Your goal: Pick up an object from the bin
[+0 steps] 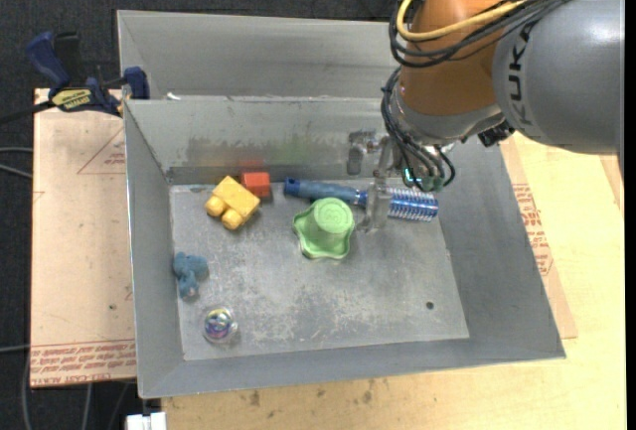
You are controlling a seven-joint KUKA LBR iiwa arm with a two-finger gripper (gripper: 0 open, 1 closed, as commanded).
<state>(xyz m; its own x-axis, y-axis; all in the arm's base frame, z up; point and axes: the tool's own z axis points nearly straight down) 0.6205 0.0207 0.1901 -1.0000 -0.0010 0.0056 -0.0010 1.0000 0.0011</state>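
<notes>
My gripper [368,186] hangs low at the back right of the bin, open. One finger [356,156] shows on the far side and the other on the near side of a blue brush [316,190], whose ribbed blue-and-white end [411,207] lies to the right. The brush lies flat on the floor and I cannot tell whether the fingers touch it. A green cup-like thing [325,227] sits just left of and in front of the near finger, close to it.
A yellow block [232,202] and a small orange block [256,183] lie at the back left. A blue figure [187,274] and a clear ball [219,326] lie near the front left corner. The arm and its orange cover hang over the back right wall.
</notes>
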